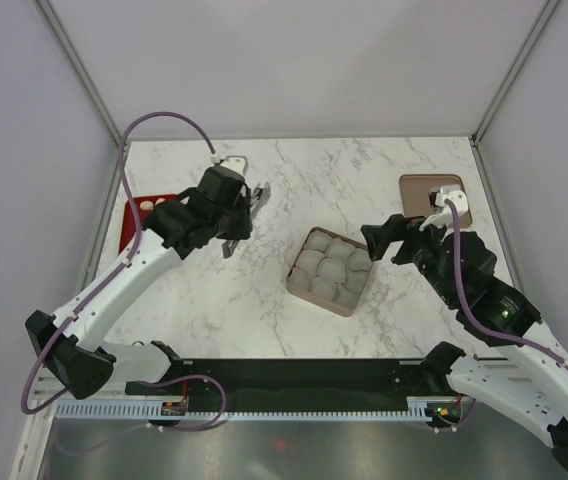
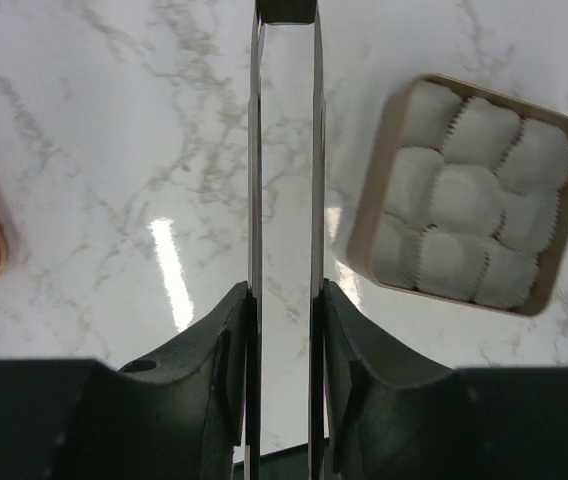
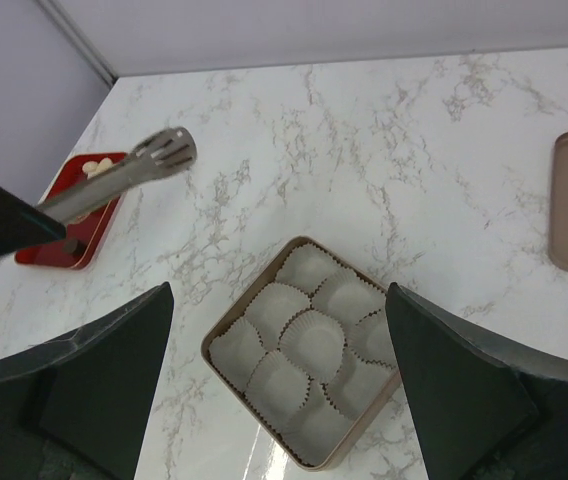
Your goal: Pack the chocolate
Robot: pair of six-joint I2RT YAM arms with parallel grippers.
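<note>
The left gripper (image 2: 284, 345) is clamped around long silver metal tongs (image 3: 154, 158). The right gripper (image 3: 279, 300) is spread wide and empty, just right of the square tan box (image 1: 316, 301) lined with white fluted paper cups (image 1: 326, 265). The pale cream chocolate (image 3: 94, 168) pieces lie on a small red tray (image 1: 132, 215) at the marble bench's (image 1: 364, 180) left edge, well apart from the box.
</note>
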